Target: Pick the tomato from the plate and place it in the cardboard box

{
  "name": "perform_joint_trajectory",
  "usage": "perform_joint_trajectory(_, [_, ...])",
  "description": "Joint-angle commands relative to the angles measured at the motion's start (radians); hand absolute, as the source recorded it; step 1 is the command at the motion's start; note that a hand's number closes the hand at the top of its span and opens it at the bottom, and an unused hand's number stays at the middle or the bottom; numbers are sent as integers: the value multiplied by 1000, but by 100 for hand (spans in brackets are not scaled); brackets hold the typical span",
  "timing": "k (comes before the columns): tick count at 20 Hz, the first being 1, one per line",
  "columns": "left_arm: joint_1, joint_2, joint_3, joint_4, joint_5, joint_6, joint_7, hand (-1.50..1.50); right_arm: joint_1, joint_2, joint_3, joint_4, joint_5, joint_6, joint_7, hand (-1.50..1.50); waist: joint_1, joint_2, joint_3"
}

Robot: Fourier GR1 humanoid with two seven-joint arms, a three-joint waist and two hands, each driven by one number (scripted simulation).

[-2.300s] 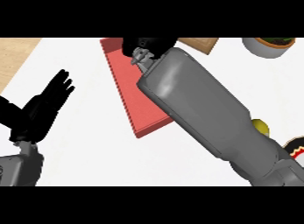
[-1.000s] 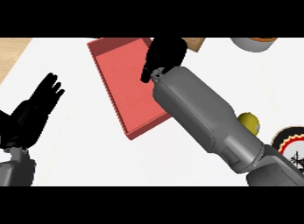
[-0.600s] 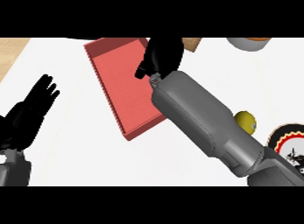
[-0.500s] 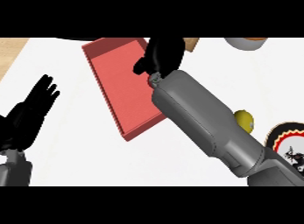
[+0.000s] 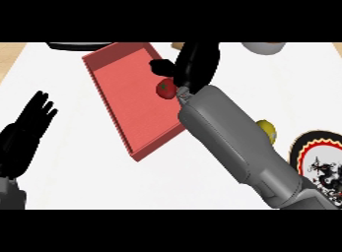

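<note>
The right robot hand (image 5: 193,64) reaches in from the lower right, its grey forearm (image 5: 235,142) running diagonally toward 11 o'clock across the white bench (image 5: 79,167). The hand hangs over the upper right part of the red tray (image 5: 130,93), which serves here as the box. The tomato (image 5: 165,88) shows at the hand's 8 o'clock side, just below the thumb and against the inner edge of the palm, over the tray's red surface. The thumb curls toward the tomato from above and the fingers point up and away from it, so the hand appears open and the tomato let go; whether the tomato already rests on the tray cannot be told.

The left robot hand (image 5: 20,138) shows at 8 o'clock in the view, well apart from the tray, fingers straight and pointing up toward 1 o'clock, resting.

A yellow item (image 5: 268,130) peeks out from behind the forearm at 3 o'clock. A round plate (image 5: 304,147) with a black, red and white pattern lies at 4 o'clock, partly covered by the forearm. A pale bowl (image 5: 264,47) sits at the top edge near 1 o'clock, and a dark-rimmed object (image 5: 71,46) at 11 o'clock.
</note>
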Motion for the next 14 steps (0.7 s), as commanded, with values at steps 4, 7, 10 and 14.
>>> perform_joint_trajectory(4, [70, 14, 39, -16, 9, -13, -33, 0, 220, 8, 14, -273, 98, -100, 153, -150, -39, -6, 0])
perform_joint_trajectory(7, [74, 1, 31, -24, 7, -4, -22, 0, 341, 8, 46, -447, 162, 1, 175, -150, -46, -6, 0])
perform_joint_trajectory(10, [36, -15, -3, -33, -23, 16, -11, 0, 423, 8, 60, -612, 235, 86, 211, -150, -42, -2, 0])
perform_joint_trajectory(14, [64, -16, 3, -76, 1, 7, 21, 0, 522, 8, 37, -761, 289, 203, 199, -150, -27, 2, 0])
